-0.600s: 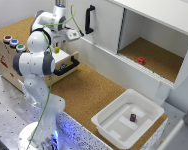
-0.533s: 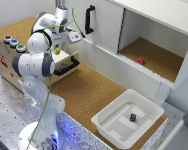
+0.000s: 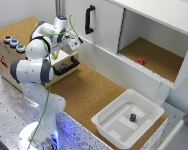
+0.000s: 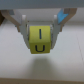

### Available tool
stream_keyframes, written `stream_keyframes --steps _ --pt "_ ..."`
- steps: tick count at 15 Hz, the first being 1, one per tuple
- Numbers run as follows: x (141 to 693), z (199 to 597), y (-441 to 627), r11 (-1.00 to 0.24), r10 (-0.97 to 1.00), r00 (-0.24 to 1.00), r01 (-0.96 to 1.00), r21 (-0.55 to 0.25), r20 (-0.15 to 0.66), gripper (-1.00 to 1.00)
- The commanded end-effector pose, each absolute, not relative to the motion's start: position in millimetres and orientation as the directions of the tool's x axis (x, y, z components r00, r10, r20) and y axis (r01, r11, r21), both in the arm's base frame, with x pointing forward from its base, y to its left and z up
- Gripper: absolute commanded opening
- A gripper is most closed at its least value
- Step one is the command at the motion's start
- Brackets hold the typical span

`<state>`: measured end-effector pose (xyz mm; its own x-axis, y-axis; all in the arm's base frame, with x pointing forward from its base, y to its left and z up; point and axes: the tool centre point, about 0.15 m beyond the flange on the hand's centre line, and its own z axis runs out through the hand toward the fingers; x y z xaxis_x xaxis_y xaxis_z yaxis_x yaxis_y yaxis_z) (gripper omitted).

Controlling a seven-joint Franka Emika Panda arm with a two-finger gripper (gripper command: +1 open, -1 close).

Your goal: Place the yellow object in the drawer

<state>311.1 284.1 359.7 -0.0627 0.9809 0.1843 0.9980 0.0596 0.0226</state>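
In the wrist view my gripper (image 4: 40, 41) is shut on the yellow object (image 4: 40, 40), a small yellow block with dark markings that sits between the two fingers (image 4: 23, 31). In the exterior view the gripper (image 3: 74, 45) hangs just above the open plywood drawer (image 3: 70, 70), which has a black bar handle (image 3: 65, 67), at that view's left. The block is visible as a small yellow spot in the exterior view. The arm hides most of the drawer's inside.
A white cabinet door with a black handle (image 3: 89, 20) stands behind the gripper. A small red block (image 3: 141, 60) lies in the open cabinet. A white plastic bin (image 3: 108, 120) holds a dark purple block (image 3: 133, 117). A wooden box with coloured buttons (image 3: 12, 42) sits at far left.
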Motion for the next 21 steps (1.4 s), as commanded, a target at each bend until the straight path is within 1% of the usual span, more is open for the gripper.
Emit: stream_keyframes --steps 1,4,5,7,9,10,21 --pt "336.3 320.3 325.9 -0.043 0.996 0.037 0.997 0.069 0.087 -1.00" --pt "343.1 322.5 326.1 -0.090 0.994 0.086 0.994 0.060 0.067 -1.00" --pt "342.5 325.9 324.8 -0.104 0.993 0.101 0.993 0.051 0.053 1.00" --pt "335.6 339.9 320.7 -0.111 0.993 0.110 0.993 0.026 0.050 1.00" --pt "329.5 366.1 315.4 -0.141 0.985 0.140 0.990 0.012 0.098 1.00" --pt "327.3 385.6 312.8 -0.154 0.979 0.154 0.988 -0.012 0.131 1.00" --pt "327.3 385.6 312.8 -0.154 0.979 0.154 0.988 -0.012 0.131 1.00"
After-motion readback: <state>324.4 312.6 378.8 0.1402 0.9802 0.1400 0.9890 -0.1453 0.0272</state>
